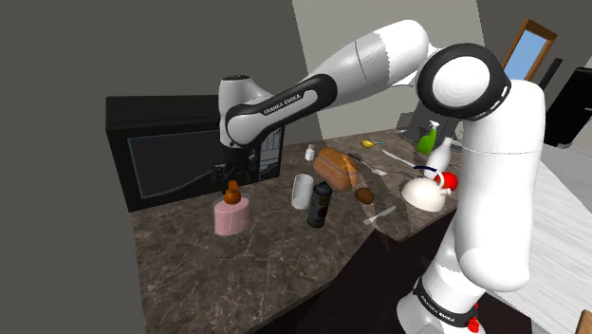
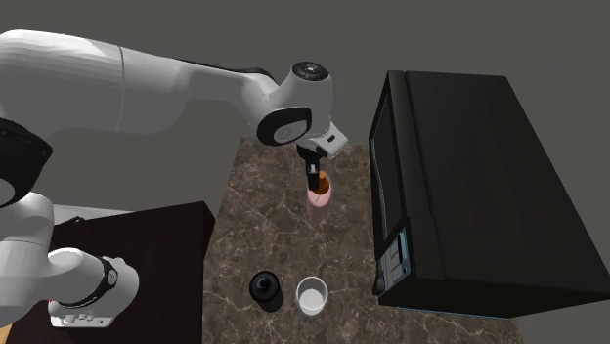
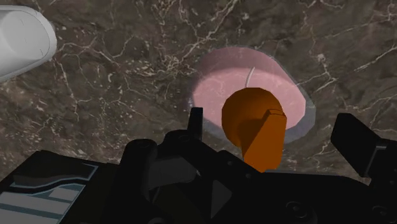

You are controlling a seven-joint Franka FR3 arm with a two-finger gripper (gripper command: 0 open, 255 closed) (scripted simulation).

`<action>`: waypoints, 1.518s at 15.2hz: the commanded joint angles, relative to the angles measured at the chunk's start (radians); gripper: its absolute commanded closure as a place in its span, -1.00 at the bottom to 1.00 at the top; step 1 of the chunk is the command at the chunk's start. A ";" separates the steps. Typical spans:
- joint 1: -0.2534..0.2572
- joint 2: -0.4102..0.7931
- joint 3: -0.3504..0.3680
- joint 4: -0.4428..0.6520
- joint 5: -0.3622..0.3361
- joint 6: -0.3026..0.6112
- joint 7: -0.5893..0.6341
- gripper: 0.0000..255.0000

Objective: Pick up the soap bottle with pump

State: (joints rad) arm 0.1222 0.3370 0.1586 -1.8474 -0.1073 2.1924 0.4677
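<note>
Hovering gripper (image 3: 275, 122): is gaping wide astride the orange pump (image 3: 249, 118), not touching it.
Bottle (image 1: 231, 218): pink, is standing upright on the countertop (image 1: 285, 258) beside the microwave (image 1: 175, 163).

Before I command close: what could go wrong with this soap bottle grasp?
1. The gripper stands open astride the orange pump, above the pink bottle body. Closing here would grip only the narrow head, which may slip or tip.
2. The pump sits nearer one finger, so that finger may touch first and shove the bottle.
3. The black microwave stands close by, so the lift should probably go straight up.
</note>
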 commanded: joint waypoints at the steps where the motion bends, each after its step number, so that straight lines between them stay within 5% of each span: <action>1: 0.002 0.016 -0.001 -0.011 -0.005 0.028 0.006 -1.00; 3: 0.002 0.016 -0.001 -0.011 -0.005 0.028 0.006 -1.00; 4: 0.002 0.017 -0.001 -0.012 -0.005 0.029 0.006 1.00; 13: 0.002 0.016 -0.001 -0.011 -0.005 0.028 0.006 1.00; 23: -0.001 -0.044 0.005 0.044 0.012 -0.086 -0.008 1.00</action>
State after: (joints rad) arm 0.1220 0.2988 0.1632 -1.8153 -0.0973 2.1230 0.4627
